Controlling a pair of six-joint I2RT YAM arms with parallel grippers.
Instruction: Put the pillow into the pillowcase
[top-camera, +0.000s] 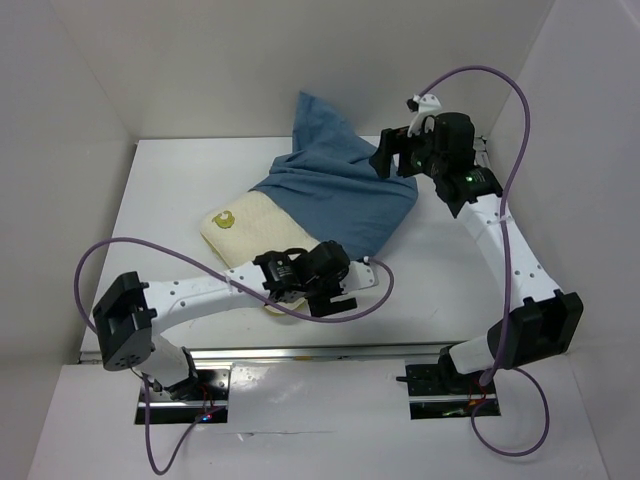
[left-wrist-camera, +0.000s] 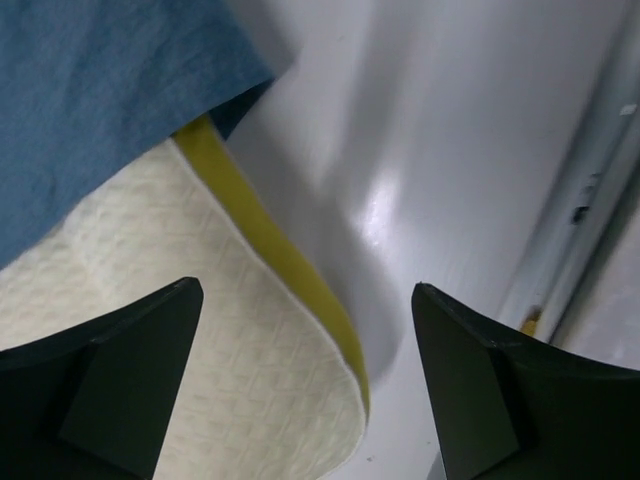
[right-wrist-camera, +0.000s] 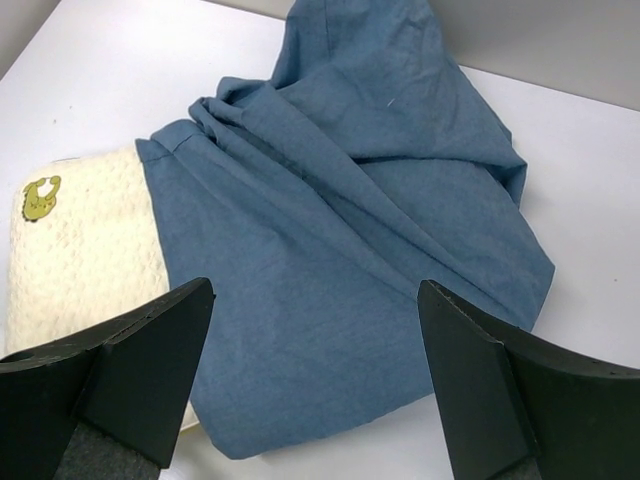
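pillowcase (right-wrist-camera: 340, 250): plain dusty blue | pillow (right-wrist-camera: 85, 260): cream-white, diamond-quilted weave | edge band (left-wrist-camera: 265, 235), between black fingers (left-wrist-camera: 110, 390) of left gripper (left-wrist-camera: 305, 290): mustard yellow | corner mark (right-wrist-camera: 40, 197): yellow-green | table (left-wrist-camera: 450, 150): glossy white | cables (top-camera: 478, 70): purple

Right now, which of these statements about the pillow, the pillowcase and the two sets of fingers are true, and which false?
1. The pillowcase lies over part of the pillow. True.
2. The pillow's yellow mark is hidden under cloth. False: it shows on the bare corner.
3. The left fingers pinch the pillow. False: they stand open, holding nothing.
4. The right fingers stand open above the pillowcase. True.
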